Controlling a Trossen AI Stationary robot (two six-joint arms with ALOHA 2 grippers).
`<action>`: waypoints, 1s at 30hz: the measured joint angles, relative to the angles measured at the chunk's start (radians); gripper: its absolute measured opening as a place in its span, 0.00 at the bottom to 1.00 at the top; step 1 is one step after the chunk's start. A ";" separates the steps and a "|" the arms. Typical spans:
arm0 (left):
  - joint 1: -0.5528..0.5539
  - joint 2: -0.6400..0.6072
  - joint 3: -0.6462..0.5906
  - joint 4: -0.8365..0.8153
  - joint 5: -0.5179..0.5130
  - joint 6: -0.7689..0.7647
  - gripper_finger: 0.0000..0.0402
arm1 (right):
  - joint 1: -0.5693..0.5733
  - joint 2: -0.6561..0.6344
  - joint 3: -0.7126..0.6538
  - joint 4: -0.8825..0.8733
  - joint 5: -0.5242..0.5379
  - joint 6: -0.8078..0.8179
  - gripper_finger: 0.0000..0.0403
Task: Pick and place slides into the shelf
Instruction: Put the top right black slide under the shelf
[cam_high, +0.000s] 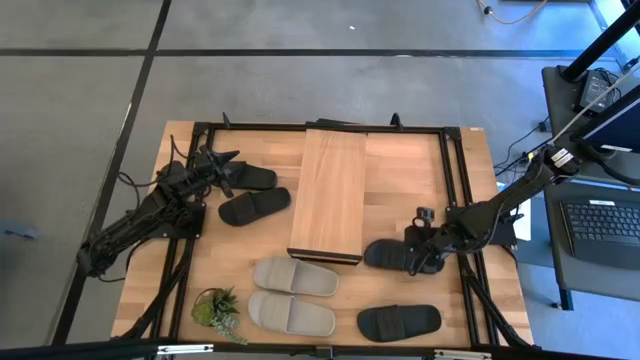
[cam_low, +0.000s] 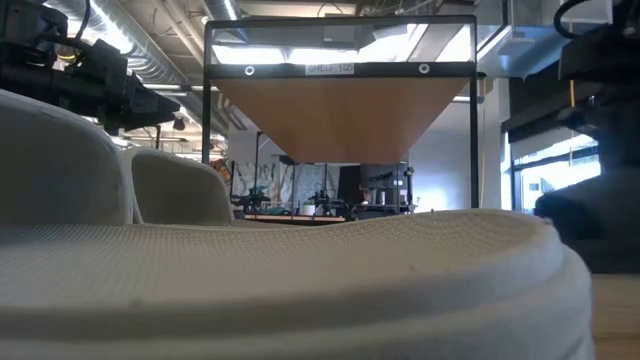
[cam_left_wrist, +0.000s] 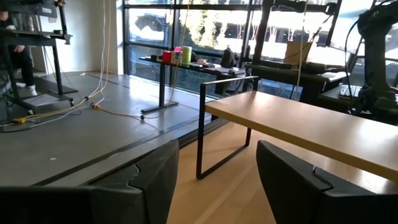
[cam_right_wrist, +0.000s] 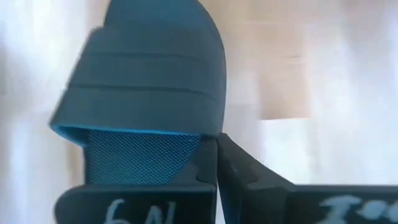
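Slides lie all round the shelf (cam_high: 328, 193), and the one that matters now is the black slide (cam_high: 390, 255) at my right gripper (cam_high: 418, 252); it lies just beside the shelf's near right corner, long axis across the table, its toe end toward the shelf and its heel end at my fingers; the wrist camera shows them closed to a thin seam on the sole's edge, so I judge the slide is pinched — the shelf's opening lies to the slide's left, which is the way it must travel. My left gripper (cam_high: 222, 160) hovers spread and empty over the far black slide (cam_high: 247, 177), with another black one (cam_high: 254, 206) just nearer; that arm waits. Two beige-grey slides (cam_high: 293, 295) sit side by side at the near edge, a fourth black one (cam_high: 399, 322) beside them — matte foam, ribbed straps, textured footbeds; the shelf is pale smooth plank on a thin dark frame.
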 joint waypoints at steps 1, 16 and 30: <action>0.000 0.000 0.000 0.000 0.000 0.000 0.52 | -0.006 -0.019 0.000 -0.011 0.017 0.005 0.00; 0.000 0.000 0.000 -0.010 -0.054 0.001 0.52 | -0.316 -0.143 0.000 -0.008 0.117 -0.215 0.00; 0.000 0.000 0.000 -0.010 -0.053 0.001 0.52 | -0.655 -0.120 0.000 0.370 -0.117 -0.558 0.00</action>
